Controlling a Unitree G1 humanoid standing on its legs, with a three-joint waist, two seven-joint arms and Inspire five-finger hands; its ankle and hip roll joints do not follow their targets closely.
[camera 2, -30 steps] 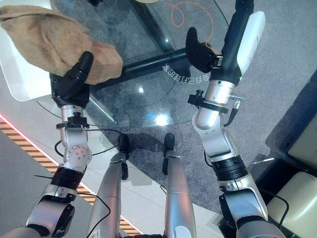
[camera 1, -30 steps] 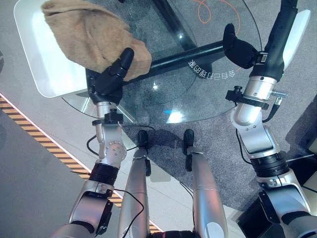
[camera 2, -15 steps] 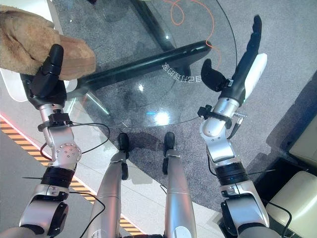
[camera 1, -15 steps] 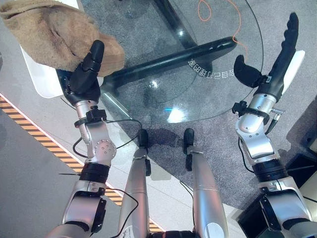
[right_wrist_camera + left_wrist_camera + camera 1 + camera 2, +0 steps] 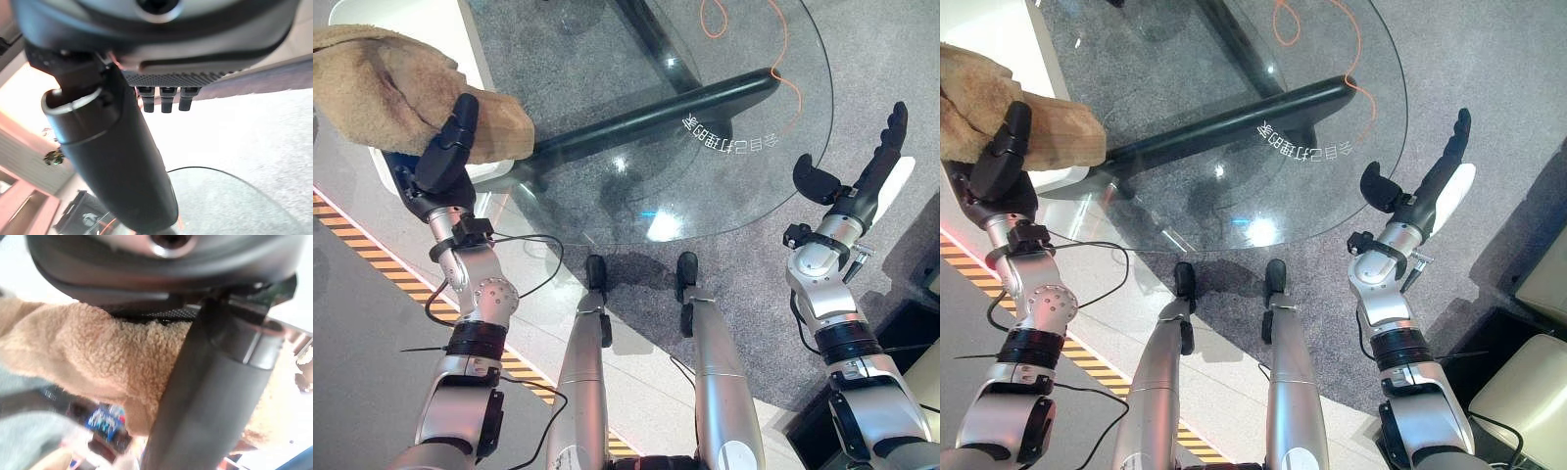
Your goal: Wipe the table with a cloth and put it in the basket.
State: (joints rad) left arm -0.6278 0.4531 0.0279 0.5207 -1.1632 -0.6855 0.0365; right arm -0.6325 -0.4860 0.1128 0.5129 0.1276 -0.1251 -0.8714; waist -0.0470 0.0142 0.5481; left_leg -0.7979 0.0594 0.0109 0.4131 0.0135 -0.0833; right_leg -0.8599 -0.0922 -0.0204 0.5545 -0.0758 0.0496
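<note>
A tan fleecy cloth [image 5: 382, 88] hangs bunched at the far left, lifted off the round glass table [image 5: 705, 186]. My left hand [image 5: 440, 162] is shut on the cloth, its thumb lying over the near edge. In the left wrist view the cloth [image 5: 98, 362] is pressed between palm and thumb. Hand and cloth hover over a white rounded container [image 5: 440, 29] beside the table's left edge. My right hand [image 5: 862, 186] is open with straight fingers, off the table's right rim and holding nothing; its thumb [image 5: 117, 161] stands free.
A dark bar of the table's base [image 5: 646, 113] shows through the glass, and an orange cable [image 5: 783, 59] lies beneath. Yellow-black tape [image 5: 352, 245] crosses the floor at the left. A beige seat [image 5: 1528, 392] stands at the lower right.
My left hand has carried the cloth leftward, off the glass and over the white container. My right hand has drawn back off the table to the right and lower.
</note>
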